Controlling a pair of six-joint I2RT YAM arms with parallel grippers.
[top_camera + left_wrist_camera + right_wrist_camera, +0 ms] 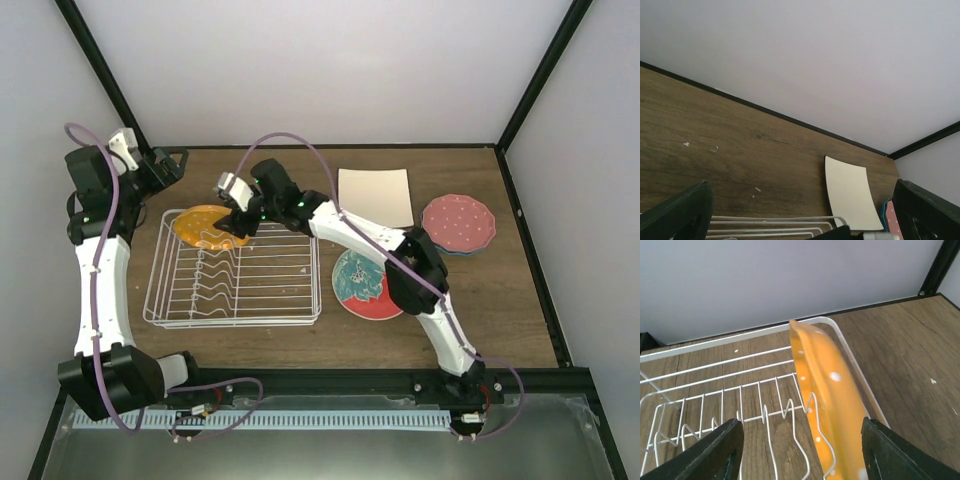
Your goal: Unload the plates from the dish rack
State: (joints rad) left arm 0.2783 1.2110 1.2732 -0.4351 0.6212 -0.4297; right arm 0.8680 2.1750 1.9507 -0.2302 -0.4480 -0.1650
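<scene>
The right tool (236, 220) is spread wide and clamps nothing. In the right wrist view its two dark fingers (715, 452) occupy the lower left and lower right corners of the frame. The orange dotted plate (827, 405) stands on edge between them, nearer the lower-right finger. Whether that finger touches the plate cannot be determined. The plate is tilted and seated in the wavy dividers of the dish rack (740, 365), next to the rack's end rail.

In the top external view the orange dotted plate occupies the upper left corner of the white wire dish rack, which lies left of centre on the wooden counter (500, 320).

Three further plate positions are outside the rack:
- The red-and-teal floral plate (360, 285) lies flat just beside the rack's right edge, partly covered by the right arm (380, 240).
- The square cream plate (376, 197) lies flat at upper centre, up and to the right of the rack.
- The pink dotted plate (459, 220) lies further right, with a teal rim (458, 252) showing under its lower edge.

The left tool (168, 162) is at the upper left of the frame, beyond the rack's upper left corner. In the left wrist view its fingers sit in the two lower corners, wide apart, with nothing held. Between them appear the rack's top wires, bare counter and the square cream plate.
</scene>
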